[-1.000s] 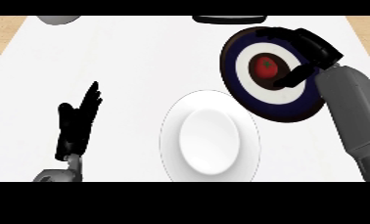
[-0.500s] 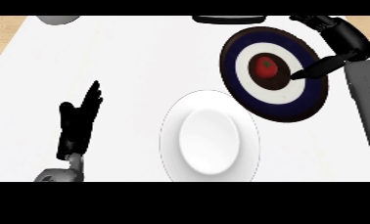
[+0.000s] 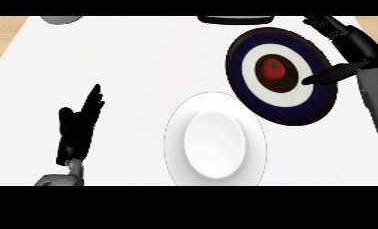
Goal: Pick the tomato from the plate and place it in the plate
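The left hand (image 3: 80, 125) was matte black, with slim, segmented fingers, and joined a rounded grey wrist piece. The right hand (image 3: 342, 48) was the same black, its fingers ribbed where they showed at the upper right, one slender digit tapering to a blunt tip. The right forearm (image 3: 367, 90) behind it was smooth mid-grey.

Kitchen setting: a broad white surface (image 3: 133, 63) is filling the head view, with a strip of pale wood (image 3: 9, 30) showing at its far left corner. Tableware is lying on it, namely a plain white plate (image 3: 214, 140) near the front and a dark blue plate (image 3: 280, 75) with white and dark rings, carrying a red tomato (image 3: 272, 69). Two partly cut-off items, one grey (image 3: 60, 19) and one dark (image 3: 235, 19), are sitting at the far edge; what they are cannot be told.
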